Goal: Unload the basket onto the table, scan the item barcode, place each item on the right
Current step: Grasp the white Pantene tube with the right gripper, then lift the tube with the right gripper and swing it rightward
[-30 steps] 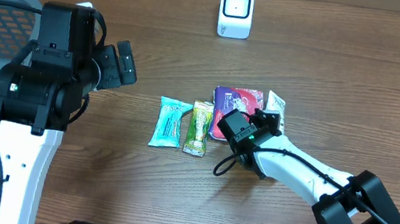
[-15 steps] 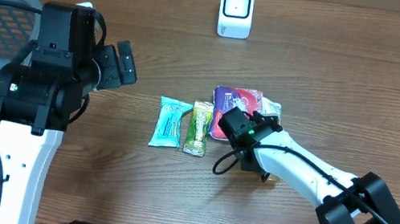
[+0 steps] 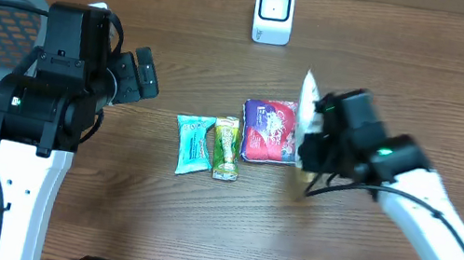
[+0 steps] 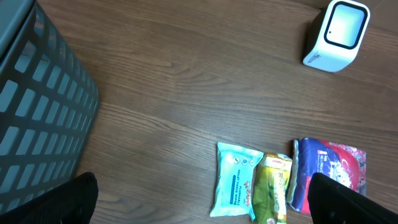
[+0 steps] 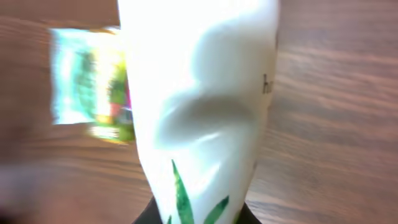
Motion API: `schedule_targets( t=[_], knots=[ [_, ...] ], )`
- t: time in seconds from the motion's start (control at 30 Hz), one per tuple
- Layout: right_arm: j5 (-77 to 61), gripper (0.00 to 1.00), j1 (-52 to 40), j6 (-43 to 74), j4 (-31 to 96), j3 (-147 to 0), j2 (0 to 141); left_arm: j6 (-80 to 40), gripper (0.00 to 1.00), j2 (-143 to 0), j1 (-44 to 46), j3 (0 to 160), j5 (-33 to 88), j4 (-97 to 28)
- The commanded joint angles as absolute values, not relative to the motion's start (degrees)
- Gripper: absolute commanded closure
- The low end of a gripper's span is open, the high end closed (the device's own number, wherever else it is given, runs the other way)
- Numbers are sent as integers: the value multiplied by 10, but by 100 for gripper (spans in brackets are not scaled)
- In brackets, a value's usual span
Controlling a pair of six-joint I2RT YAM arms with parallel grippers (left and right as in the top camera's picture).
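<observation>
Even, soft light overhead; the right wrist view is blurred, its white tube [image 5: 199, 93] perhaps overexposed.

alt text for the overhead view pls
The right gripper holds a white tube over the table, short of the scanner. A teal packet, green packet and purple packet lie in a row beside it; the left gripper is open.
</observation>
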State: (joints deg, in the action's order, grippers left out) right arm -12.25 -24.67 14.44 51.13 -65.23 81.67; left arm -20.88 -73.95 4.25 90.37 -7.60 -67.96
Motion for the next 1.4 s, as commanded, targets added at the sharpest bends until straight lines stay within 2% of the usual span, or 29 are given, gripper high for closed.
schedule_targets(
  t=[0.0,0.13,0.47,0.57,0.67,0.83,1.07,1.37],
  knots=[
    [-340,96,-204,62,492,-671,811,-215,0,-742,41,908,-83,-680],
    [-478,96,-185,25,469,-671,826,-215,0,-742,41,908,-83,-680],
    [-728,96,-185,25,351,-672,850,-215,1,-742,41,908,-83,-679],
    [-802,96,-182,63,293,-672,850,-215,1,-742,41,908,-83,-679],
    [-807,96,-178,135,238,-672,850,-215,0,-742,41,908,-83,-679],
    [-801,96,-176,148,213,-672,850,-215,0,-743,41,908,-83,-679],
    [-728,96,-176,99,267,-671,850,-215,0,-742,41,908,-83,-680],
    [-736,96,-176,44,317,-671,850,-215,0,-743,41,908,-83,-680]
  ],
)
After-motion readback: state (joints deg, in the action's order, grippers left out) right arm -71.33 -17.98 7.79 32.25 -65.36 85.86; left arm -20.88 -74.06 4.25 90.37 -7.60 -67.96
